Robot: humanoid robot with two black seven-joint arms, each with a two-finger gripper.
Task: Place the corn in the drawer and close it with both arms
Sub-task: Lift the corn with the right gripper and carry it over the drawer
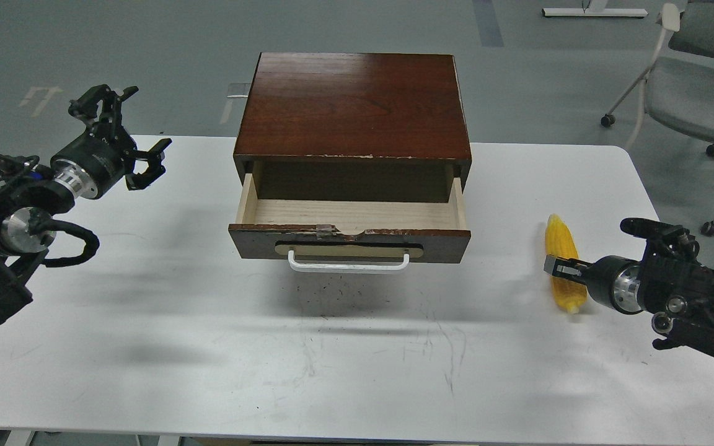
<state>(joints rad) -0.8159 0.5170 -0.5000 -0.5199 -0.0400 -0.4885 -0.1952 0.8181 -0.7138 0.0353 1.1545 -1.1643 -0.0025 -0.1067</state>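
Head view shows the right gripper (pixel 560 266) clamped on the corn (pixel 563 263) right of the open drawer (pixel 349 238), the left gripper (pixel 131 133) spread wide to its left.

Our left tool (pixel 126 133) hangs open-fingered left of the open drawer (pixel 349 238). Our right tool (pixel 560 267) sits at the corn (pixel 563 263) lying on the white desk (pixel 332 359); its grip is unclear.
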